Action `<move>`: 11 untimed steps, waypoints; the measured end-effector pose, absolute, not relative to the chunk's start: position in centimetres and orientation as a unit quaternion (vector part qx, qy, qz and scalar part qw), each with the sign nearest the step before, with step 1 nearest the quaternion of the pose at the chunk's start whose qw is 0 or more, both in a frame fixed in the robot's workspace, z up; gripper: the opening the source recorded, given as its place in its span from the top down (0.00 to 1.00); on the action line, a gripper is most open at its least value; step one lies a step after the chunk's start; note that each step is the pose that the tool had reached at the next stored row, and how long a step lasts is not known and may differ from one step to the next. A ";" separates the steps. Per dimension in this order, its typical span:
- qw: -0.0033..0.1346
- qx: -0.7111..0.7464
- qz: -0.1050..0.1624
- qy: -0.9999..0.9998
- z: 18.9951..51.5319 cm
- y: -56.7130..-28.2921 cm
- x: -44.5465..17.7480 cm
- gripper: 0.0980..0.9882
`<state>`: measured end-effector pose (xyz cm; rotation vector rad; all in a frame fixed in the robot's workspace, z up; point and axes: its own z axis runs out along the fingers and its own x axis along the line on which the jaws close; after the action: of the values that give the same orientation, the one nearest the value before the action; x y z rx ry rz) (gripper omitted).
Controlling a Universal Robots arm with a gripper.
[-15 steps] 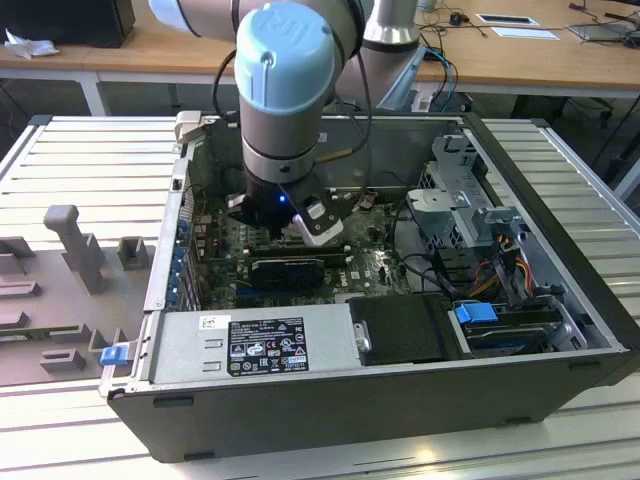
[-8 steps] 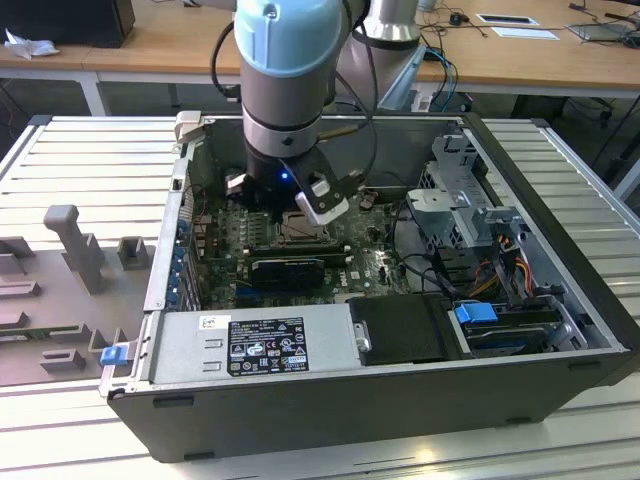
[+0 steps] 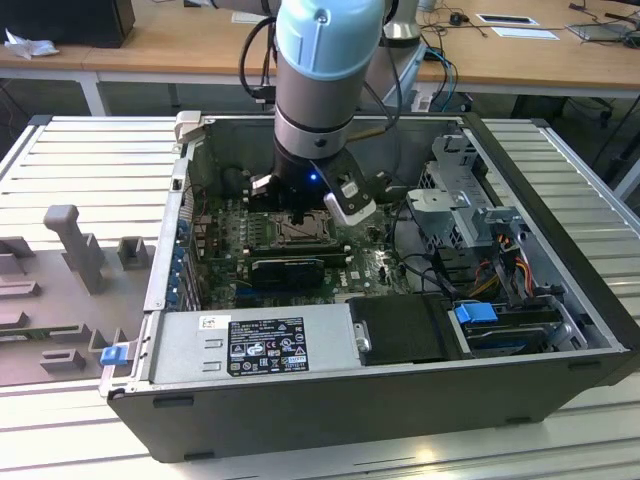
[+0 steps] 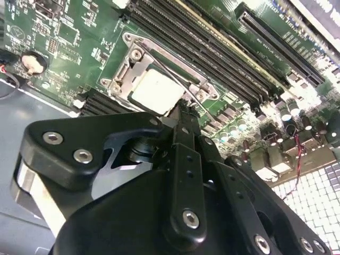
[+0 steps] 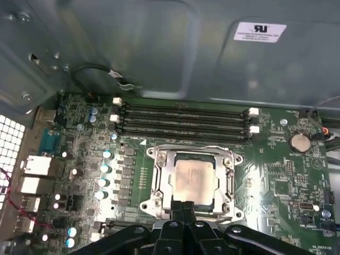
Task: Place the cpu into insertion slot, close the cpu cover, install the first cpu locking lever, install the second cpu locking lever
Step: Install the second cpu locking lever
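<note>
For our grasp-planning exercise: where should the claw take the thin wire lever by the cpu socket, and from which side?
Likely pinch the lever mid-length from above: it is a thin rod slanting across the cpu cover, board parts crowding its sides.

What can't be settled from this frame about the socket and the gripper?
- Exterior view: the insertion slot is too small, and the arm's wrist hangs over it.
- First wrist view: the near edge of the cpu cover is hidden by the gripper.
- Second wrist view: the gripper body covers one side of the cpu; whether the thin locking levers are latched cannot be told.
</note>
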<state>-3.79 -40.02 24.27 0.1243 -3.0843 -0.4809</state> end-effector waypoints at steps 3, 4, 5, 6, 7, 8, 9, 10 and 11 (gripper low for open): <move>0.012 0.039 -0.154 -0.987 24.2 -40.6 -3.5 0.99; 0.012 0.039 -0.154 -0.987 24.1 -40.7 -3.5 0.99; 0.012 0.039 -0.154 -0.987 24.1 -40.8 -3.5 0.99; 0.012 0.039 -0.154 -0.987 24.0 -41.0 -3.6 0.99; 0.012 0.039 -0.154 -0.987 23.9 -41.3 -4.0 0.99; 0.012 0.039 -0.154 -0.987 23.7 -41.3 -4.6 0.99; 0.012 0.039 -0.154 -0.987 23.5 -41.4 -5.1 0.99; 0.012 0.039 -0.154 -0.987 23.4 -41.4 -5.3 0.99; 0.012 0.039 -0.154 -0.987 23.2 -41.4 -5.3 0.99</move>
<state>-5.31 -41.40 23.18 0.1207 -3.0776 -0.4802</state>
